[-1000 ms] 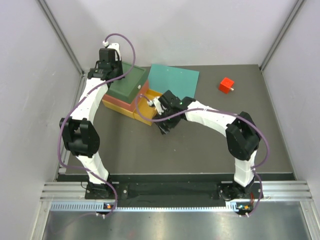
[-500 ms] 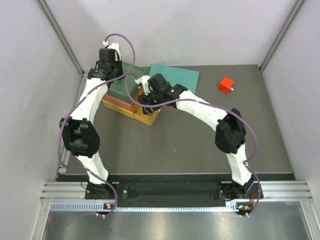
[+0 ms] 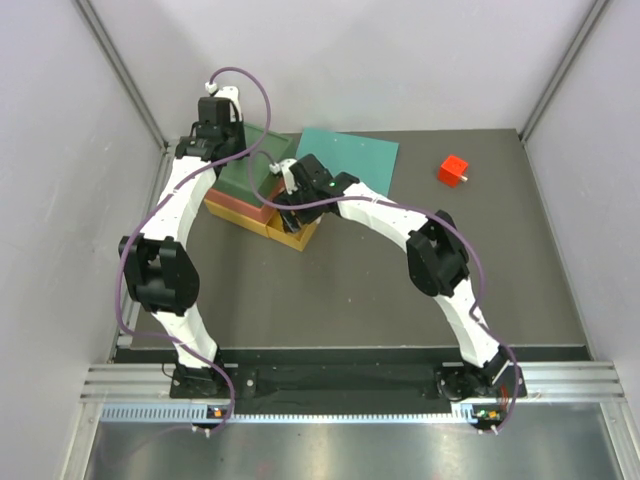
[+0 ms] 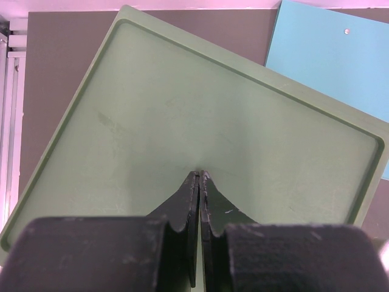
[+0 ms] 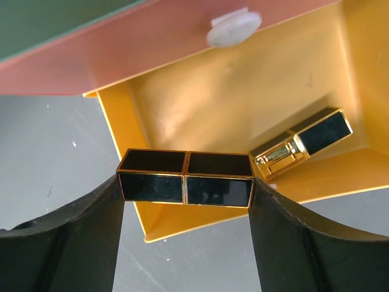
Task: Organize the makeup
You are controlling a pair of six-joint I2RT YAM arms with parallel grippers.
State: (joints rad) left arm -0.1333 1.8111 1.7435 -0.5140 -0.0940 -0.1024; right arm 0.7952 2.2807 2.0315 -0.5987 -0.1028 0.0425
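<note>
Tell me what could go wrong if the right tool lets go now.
The case in the right tool hangs over the drawer corner wall, so it may clip the rim and fall outside. It is pinched only by its ends, so it could twist loose. Dropped further in, it may hit the second case.

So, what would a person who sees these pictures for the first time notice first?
The right hand grips a black-and-gold case by its two ends, over the open yellow drawer, where a second case of the same kind lies inside. The left hand, shut, has its tips down at the green top of the drawer box. A red cube sits alone at the far right of the table.
</note>
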